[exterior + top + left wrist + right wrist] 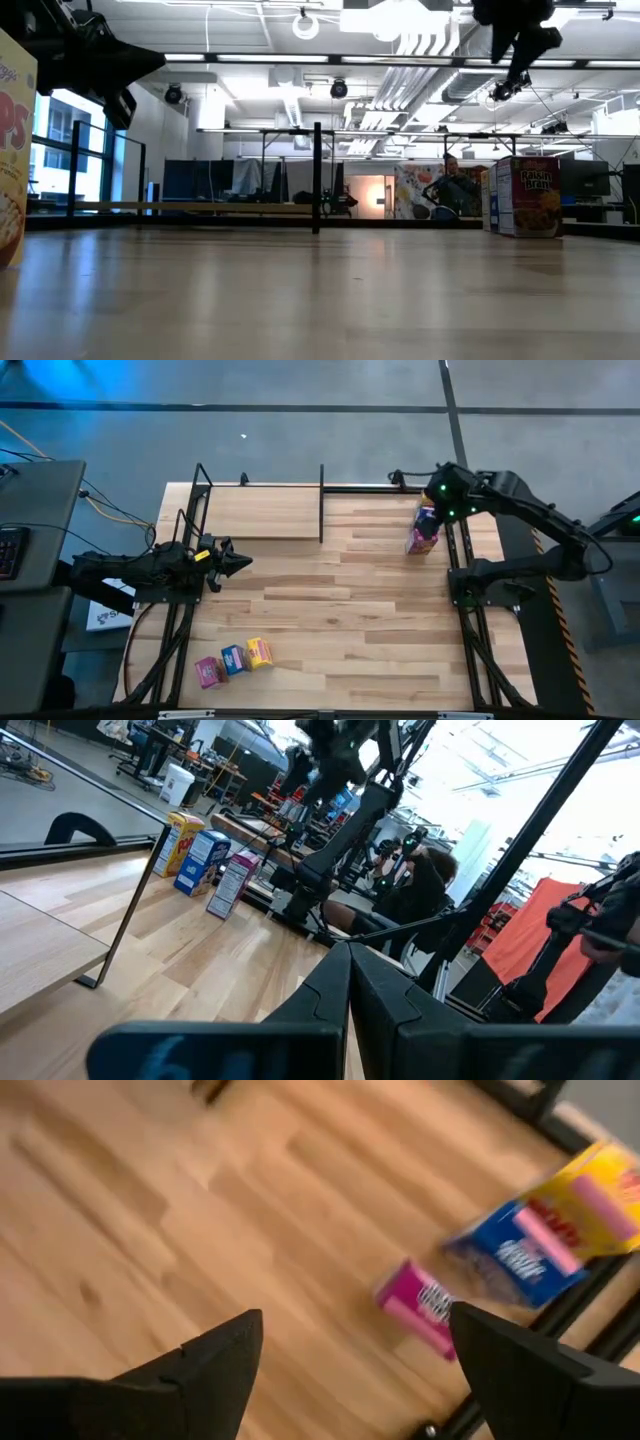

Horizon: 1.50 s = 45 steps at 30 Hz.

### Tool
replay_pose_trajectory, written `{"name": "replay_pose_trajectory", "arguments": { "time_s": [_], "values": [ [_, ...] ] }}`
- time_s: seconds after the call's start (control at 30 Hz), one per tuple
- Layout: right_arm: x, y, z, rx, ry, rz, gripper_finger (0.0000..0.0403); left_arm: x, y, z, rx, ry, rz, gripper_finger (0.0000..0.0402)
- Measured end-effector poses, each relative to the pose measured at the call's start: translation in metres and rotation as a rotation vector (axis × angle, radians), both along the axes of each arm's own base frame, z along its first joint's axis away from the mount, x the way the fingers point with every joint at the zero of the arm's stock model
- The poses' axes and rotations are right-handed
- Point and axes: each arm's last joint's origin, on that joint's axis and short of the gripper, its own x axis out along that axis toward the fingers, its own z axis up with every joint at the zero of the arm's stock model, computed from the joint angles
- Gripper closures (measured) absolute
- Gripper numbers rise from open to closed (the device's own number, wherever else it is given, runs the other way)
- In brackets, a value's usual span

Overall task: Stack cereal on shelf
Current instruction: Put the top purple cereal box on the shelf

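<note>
Three small cereal boxes, pink [208,671], blue [233,659] and yellow [259,652], stand in a row near the table's near-left corner. Another group [423,538] stands at the far right; in the right wrist view it shows as pink [420,1305], blue [515,1255] and yellow [600,1190]. My right gripper [437,500] hovers open [355,1350] above this group, touching nothing. The shelf [260,510], a pale board with black posts, sits at the far left. My left gripper [235,563] is shut [350,965], raised near the left edge and pointing right.
The shelf's black upright post [321,500] stands between the board and the far-right boxes. Black frame rods [465,575] run along the table's right side, close to those boxes. Bare striped tabletop [340,610] lies between the two arms. A person [455,185] sits in the room beyond.
</note>
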Motion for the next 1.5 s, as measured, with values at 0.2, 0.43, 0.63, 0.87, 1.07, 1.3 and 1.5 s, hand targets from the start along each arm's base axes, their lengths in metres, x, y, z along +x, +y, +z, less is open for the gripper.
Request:
{"name": "replay_pose_trajectory", "arguments": {
  "time_s": [0.2, 0.43, 0.63, 0.87, 1.07, 1.3, 1.5],
  "values": [
    [-0.005, 0.004, -0.045, 0.068, 0.059, 0.145, 0.0091, 0.000, 0.000, 0.000, 0.000, 0.000, 0.000, 0.0401],
    [0.001, 0.001, -0.070, -0.007, 0.123, 0.376, 0.0091, 0.000, 0.000, 0.000, 0.000, 0.000, 0.000, 0.0401],
    [0.006, -0.005, -0.083, -0.103, 0.277, 0.576, 0.0091, 0.000, 0.000, 0.000, 0.000, 0.000, 0.000, 0.0401],
    [0.019, -0.015, -0.097, -0.137, 0.436, 0.720, 0.0091, 0.000, 0.000, 0.000, 0.000, 0.000, 0.000, 0.0401],
    [0.032, -0.024, -0.112, -0.130, 0.526, 0.799, 0.0091, 0.000, 0.000, 0.000, 0.000, 0.000, 0.000, 0.0401],
    [0.038, -0.037, -0.127, -0.097, 0.644, 0.789, 0.0091, 0.000, 0.000, 0.000, 0.000, 0.000, 0.000, 0.0401],
    [0.040, -0.047, -0.137, -0.048, 0.679, 0.764, 0.0094, 0.000, 0.000, 0.000, 0.000, 0.000, 0.001, 0.0401]
  ]
}}
